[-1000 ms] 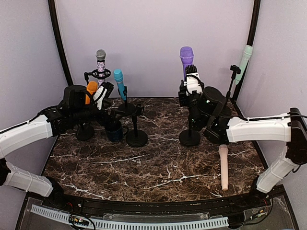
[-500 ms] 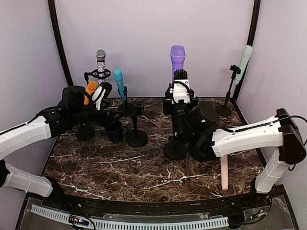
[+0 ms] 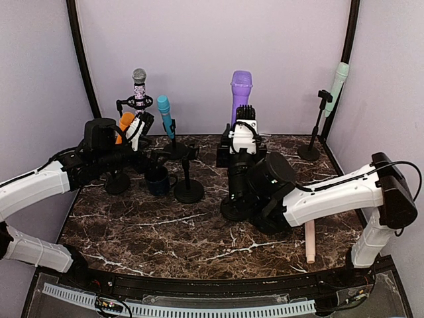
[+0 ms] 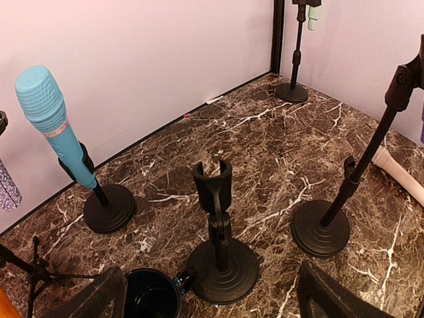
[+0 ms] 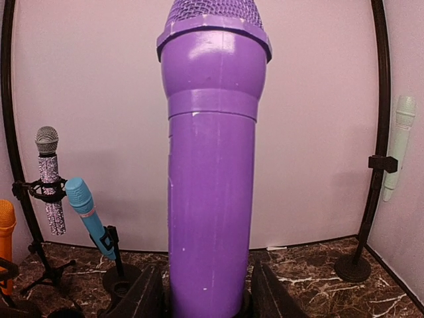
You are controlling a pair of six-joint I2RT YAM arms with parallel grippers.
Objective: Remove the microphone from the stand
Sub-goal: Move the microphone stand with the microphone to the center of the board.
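A purple microphone (image 3: 240, 88) stands upright in my right gripper (image 3: 244, 136), which is shut on its body. It fills the right wrist view (image 5: 211, 165) between the two fingers (image 5: 142, 295). Its black stand (image 3: 233, 209) sits below the gripper on the marble table, and the stand's base and pole also show in the left wrist view (image 4: 321, 228). Whether the microphone still sits in the stand's clip is hidden. My left gripper (image 3: 136, 129) is open and empty beside an orange microphone (image 3: 126, 122). Its fingers (image 4: 93, 298) frame an empty stand (image 4: 222, 262).
A cyan microphone (image 3: 164, 112) on a short stand, a glitter microphone (image 3: 139, 86) on a tripod and a mint microphone (image 3: 339, 79) on a tall stand line the back. A dark mug (image 3: 158, 180) sits by the empty stand (image 3: 189, 189). A beige microphone (image 3: 309, 242) lies front right.
My right arm has moved left and toward the near edge with the purple microphone. Its stand base has slid left with it. The left arm has barely moved.
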